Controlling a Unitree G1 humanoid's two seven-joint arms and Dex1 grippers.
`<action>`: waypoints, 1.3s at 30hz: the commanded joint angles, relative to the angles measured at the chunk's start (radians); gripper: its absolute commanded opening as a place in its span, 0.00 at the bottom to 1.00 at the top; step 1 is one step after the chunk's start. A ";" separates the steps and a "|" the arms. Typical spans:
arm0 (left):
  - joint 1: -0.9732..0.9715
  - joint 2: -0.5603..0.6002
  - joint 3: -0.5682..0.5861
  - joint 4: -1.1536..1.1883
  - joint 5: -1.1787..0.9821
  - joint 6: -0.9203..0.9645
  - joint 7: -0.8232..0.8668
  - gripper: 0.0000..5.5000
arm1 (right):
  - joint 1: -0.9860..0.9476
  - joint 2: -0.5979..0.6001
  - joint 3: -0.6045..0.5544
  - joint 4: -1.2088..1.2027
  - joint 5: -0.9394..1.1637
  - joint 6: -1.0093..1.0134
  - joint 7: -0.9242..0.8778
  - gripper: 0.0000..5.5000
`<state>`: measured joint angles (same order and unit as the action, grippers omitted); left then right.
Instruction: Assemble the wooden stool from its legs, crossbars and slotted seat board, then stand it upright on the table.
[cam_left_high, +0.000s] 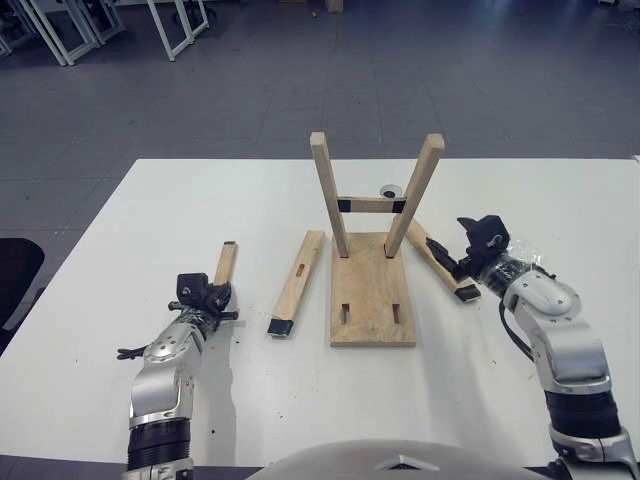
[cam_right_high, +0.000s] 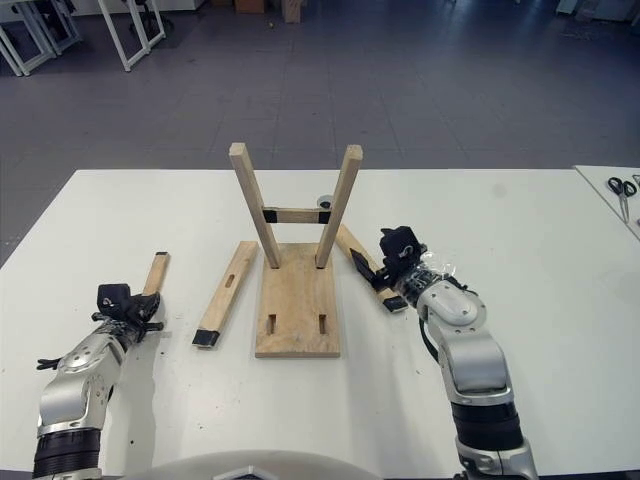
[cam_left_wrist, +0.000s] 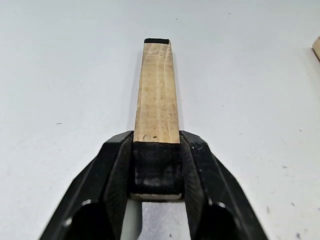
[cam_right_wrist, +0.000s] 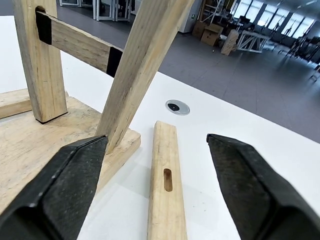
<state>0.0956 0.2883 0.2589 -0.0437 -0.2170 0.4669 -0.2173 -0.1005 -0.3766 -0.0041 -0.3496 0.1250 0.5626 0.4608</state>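
pale wood: from the head we see the slotted seat board (cam_left_high: 372, 300) flat on the white table (cam_left_high: 560, 200), two upright legs (cam_left_high: 328, 190) in its far slots joined by a black-tipped crossbar (cam_left_high: 371, 204), a loose leg (cam_left_high: 298, 283) just left of it. at the left wrist, our left gripper (cam_left_wrist: 156, 150) is clamped on the black-capped end of a short bar (cam_left_wrist: 157, 95). at the right wrist, our right gripper (cam_right_wrist: 156, 141) gapes wide, a slotted leg (cam_right_wrist: 165, 210) seen between its fingers, beside the board.

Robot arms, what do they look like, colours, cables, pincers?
The left arm and right arm have silver-grey shells, black ribbed sections lower down and black wrist cables. The left pincer and right pincer are matte black, each with two wedge-shaped fingers.
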 joint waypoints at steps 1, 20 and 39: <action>-0.076 -0.016 0.005 -0.014 0.011 -0.229 -0.011 0.24 | -0.025 0.073 -0.086 -0.055 0.197 0.210 0.005 0.81; -0.171 0.037 -0.376 -0.267 0.009 -0.740 -0.467 0.24 | -0.275 0.323 -0.325 -0.073 1.369 0.590 -0.446 0.86; -0.162 0.104 -0.364 -0.203 0.136 -0.848 -0.424 0.24 | -0.294 0.094 -0.166 -0.084 1.425 0.369 -0.480 0.33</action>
<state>-0.0547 0.3762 -0.1113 -0.2602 -0.1016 -0.3673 -0.6455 -0.3946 -0.2590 -0.1807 -0.4248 1.5518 0.9424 -0.0304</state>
